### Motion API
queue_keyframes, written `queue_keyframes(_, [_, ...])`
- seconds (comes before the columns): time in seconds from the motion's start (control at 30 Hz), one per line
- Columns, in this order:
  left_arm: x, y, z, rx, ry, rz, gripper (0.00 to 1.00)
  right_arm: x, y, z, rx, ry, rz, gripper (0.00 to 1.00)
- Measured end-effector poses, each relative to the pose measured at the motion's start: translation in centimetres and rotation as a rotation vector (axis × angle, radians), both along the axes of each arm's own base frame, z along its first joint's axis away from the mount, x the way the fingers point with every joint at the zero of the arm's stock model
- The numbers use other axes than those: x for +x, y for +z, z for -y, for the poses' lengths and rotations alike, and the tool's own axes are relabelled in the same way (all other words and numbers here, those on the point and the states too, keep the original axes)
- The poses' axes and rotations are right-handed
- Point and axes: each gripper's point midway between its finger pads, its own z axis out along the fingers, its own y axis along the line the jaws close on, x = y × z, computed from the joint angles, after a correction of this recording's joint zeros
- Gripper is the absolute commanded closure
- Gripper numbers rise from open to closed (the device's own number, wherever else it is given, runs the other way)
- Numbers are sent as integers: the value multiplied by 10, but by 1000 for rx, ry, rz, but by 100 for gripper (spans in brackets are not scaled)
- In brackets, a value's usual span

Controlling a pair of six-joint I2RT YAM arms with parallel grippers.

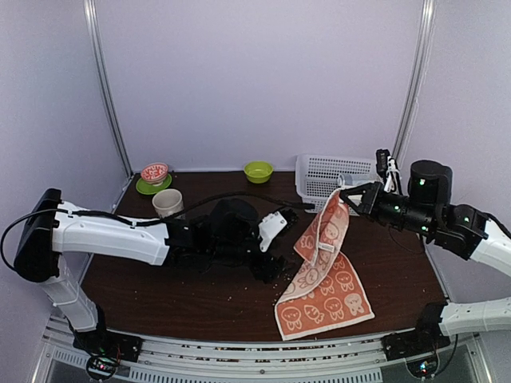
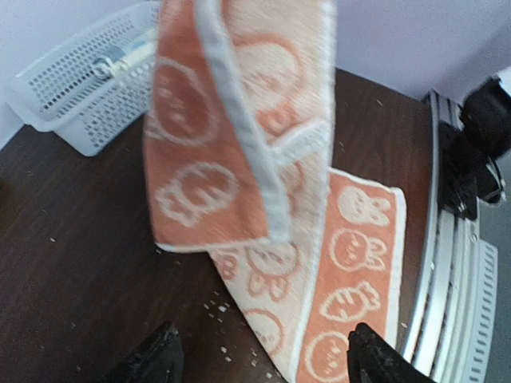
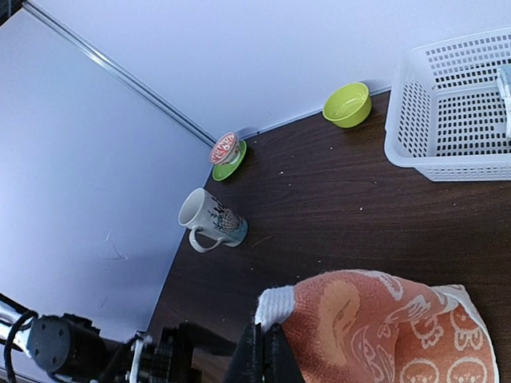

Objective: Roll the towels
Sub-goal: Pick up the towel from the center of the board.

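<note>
A peach-orange towel [image 1: 323, 291] printed with rabbits lies partly on the dark table, its far corner lifted into the air. My right gripper [image 3: 268, 345] is shut on that white-edged corner, so the cloth [image 3: 383, 327] drapes down from it; the top view shows this gripper [image 1: 345, 196] above the basket's front. My left gripper [image 1: 270, 270] is well above the table at the towel's left side. Its fingers [image 2: 156, 357] stand wide open with nothing between them. The hanging fold [image 2: 215, 136] and the flat part [image 2: 351, 263] lie just ahead of it.
A white perforated basket [image 1: 331, 177] with a pale packet [image 2: 120, 57] stands at the back right. A green bowl [image 1: 258, 171], a mug [image 1: 168, 203] and a green saucer with a red-patterned cup [image 1: 153, 175] stand at the back left. Crumbs dot the table.
</note>
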Motion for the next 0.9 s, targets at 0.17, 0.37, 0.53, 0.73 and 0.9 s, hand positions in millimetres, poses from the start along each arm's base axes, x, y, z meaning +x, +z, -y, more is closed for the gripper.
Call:
queue_keyframes(0.17, [-73, -42, -10, 218, -180, -27, 45, 9, -16, 6, -40, -52, -26, 100])
queue_keyframes(0.37, [-140, -66, -6, 391, -422, -21, 52, 18, -37, 13, -63, -101, -60, 100])
queue_keyframes(0.53, [-149, -75, 2, 400, -513, -64, 45, 23, -55, 15, -79, -116, -88, 100])
queue_keyframes(0.73, [-148, -111, 2, 454, -583, -140, 40, 25, -58, 14, -76, -115, -90, 100])
queue_keyframes(0.9, [-141, -140, -3, 518, -588, -180, 39, 25, -57, 12, -64, -110, -91, 100])
